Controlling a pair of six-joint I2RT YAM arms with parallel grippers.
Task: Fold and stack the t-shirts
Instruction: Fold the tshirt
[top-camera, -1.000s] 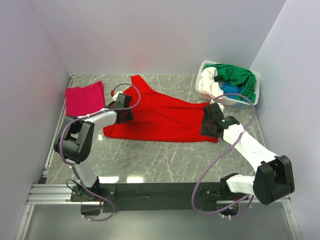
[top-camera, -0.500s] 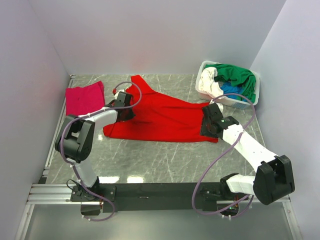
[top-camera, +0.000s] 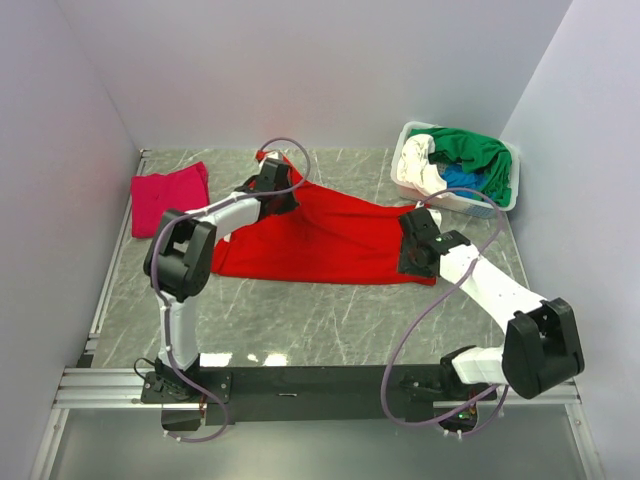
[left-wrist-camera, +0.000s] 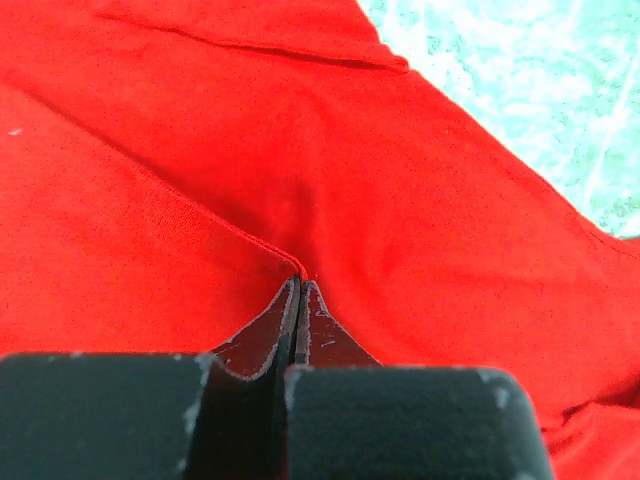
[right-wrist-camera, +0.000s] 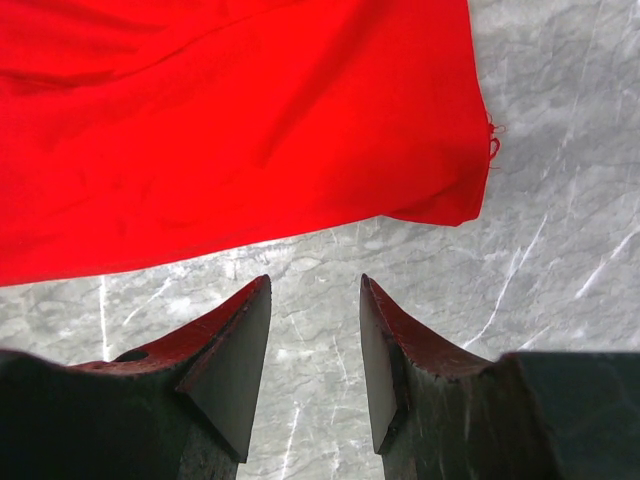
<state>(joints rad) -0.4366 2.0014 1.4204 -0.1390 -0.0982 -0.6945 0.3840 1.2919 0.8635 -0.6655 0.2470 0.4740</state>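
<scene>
A bright red t-shirt (top-camera: 335, 235) lies spread across the middle of the marble table. My left gripper (top-camera: 280, 196) is on its far left part, and its jaws are shut on a raised fold of the red cloth (left-wrist-camera: 298, 285). My right gripper (top-camera: 415, 248) hovers at the shirt's right hem. It stands open (right-wrist-camera: 315, 290) over bare marble, with the red hem and its corner (right-wrist-camera: 440, 200) just ahead of the fingertips. A folded magenta-pink t-shirt (top-camera: 168, 196) lies at the far left. Green (top-camera: 470, 150), white (top-camera: 415, 165) and blue (top-camera: 462, 182) t-shirts are heaped in the basket.
The white plastic basket (top-camera: 505, 200) stands at the back right corner against the right wall. Walls close in the table on the left, back and right. Bare marble (top-camera: 330, 320) runs between the red shirt and the arm bases.
My left gripper shut on the red shirt's left part and pulled it toward the back and right, bunching that side. The right gripper stayed open and hardly moved.
</scene>
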